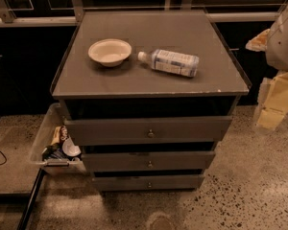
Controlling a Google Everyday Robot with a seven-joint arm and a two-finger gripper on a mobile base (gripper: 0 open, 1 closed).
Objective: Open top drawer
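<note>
Grey desk (149, 83): flat matte top with square corners and a thin raised lip along its sides; dark cabinets (19, 66) and a pale rail (259, 17) run behind it.
Speckled floor (249, 186): brown terrazzo, bare in front of the desk and to its right.
Pale bowl (110, 51): round, shallow and upright on the middle-left of the top.
Plastic bottle (170, 62): on its side just right of the bowl, white cap toward it, not touching.
Wide top drawer (110, 131): uppermost of three grey fronts, a flat panel with a small round metal knob (150, 133) at centre and a dark band above it.
Narrow lower drawers (182, 160): two shorter fronts stacked beneath.
Clear bin (41, 140): tub of packets against the desk's left side.
Beige hand (270, 118): at the right edge, raised beside the front-right corner and well apart from the top drawer. Its fingers are apart.
</note>
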